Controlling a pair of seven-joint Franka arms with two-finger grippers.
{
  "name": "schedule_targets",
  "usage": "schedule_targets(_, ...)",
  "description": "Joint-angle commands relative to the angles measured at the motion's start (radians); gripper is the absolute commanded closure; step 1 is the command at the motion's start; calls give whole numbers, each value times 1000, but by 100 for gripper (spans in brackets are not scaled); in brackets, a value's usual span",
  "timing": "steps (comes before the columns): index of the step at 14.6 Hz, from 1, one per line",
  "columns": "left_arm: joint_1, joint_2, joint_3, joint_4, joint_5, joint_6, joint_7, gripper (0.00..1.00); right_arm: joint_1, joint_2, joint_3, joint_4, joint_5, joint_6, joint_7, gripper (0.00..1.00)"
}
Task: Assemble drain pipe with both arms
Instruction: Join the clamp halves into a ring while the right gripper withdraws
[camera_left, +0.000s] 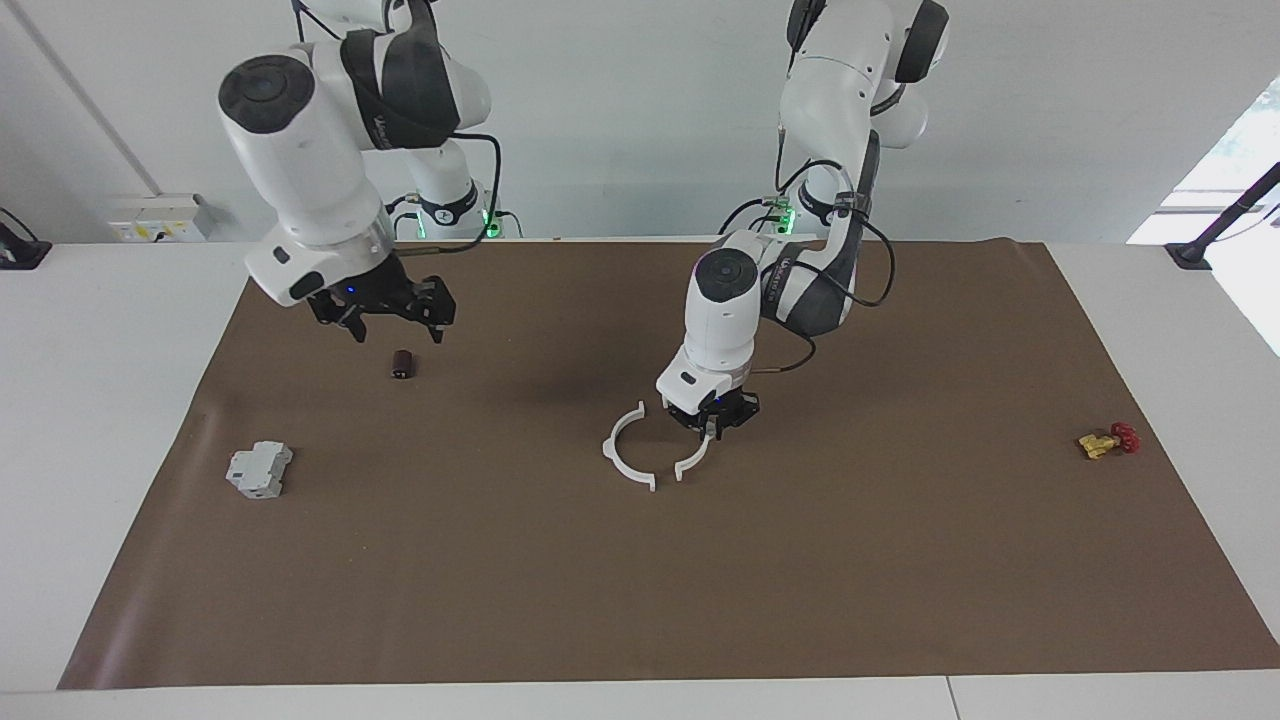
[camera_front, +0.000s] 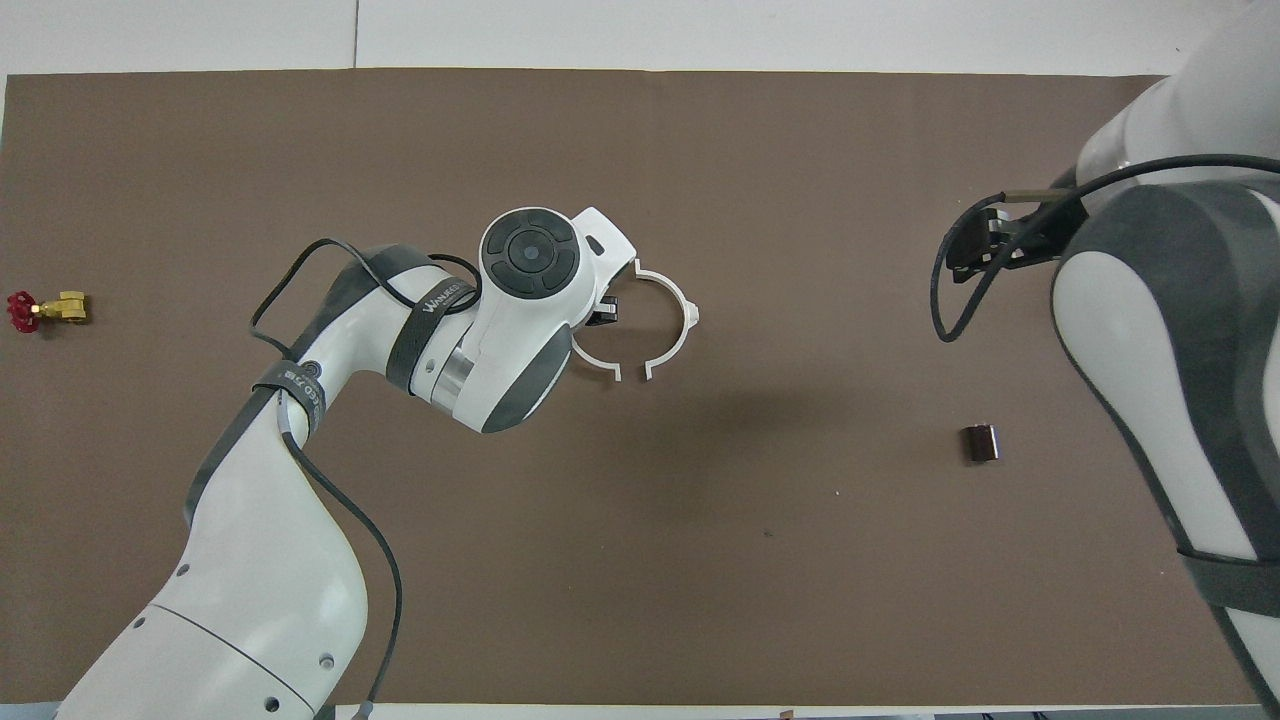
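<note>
The drain pipe's two white half-ring arcs sit mid-mat as an almost closed ring. One arc (camera_left: 610, 455) lies loose on the mat toward the right arm's end; it also shows in the overhead view (camera_front: 688, 315). My left gripper (camera_left: 712, 425) is low over the mat and shut on the other arc (camera_left: 692, 462), which the overhead view (camera_front: 590, 358) shows partly under the gripper (camera_front: 603, 312). The arcs' end tabs face each other with small gaps. My right gripper (camera_left: 388, 325) is open and empty, raised over the mat's right-arm end; it also appears in the overhead view (camera_front: 985, 245).
A small dark cylinder (camera_left: 402, 363) stands below the right gripper, seen too in the overhead view (camera_front: 980, 442). A grey boxy block (camera_left: 258, 470) lies farther out toward the right arm's end. A yellow-and-red valve (camera_left: 1108, 440) lies at the left arm's end.
</note>
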Motion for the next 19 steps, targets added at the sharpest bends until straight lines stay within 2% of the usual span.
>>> schedule_targets(1,-21,39,15,41,15,15,-26,100,-51,-34,9,-44,-8,-20,-78,0)
schedule_targets(5,-32,37,15,39,19,29,-26,100,-55,-74,9,-65,-25,-20,-82,0)
schedule_targets(12,-18,43,9,27,5,88,-20,100,-60,-57,11,-63,-20,8,-98,0)
schedule_targets(19,-26,42,9,4,5,89,-17,100,-63,-61,11,-65,-14,8,-100,0)
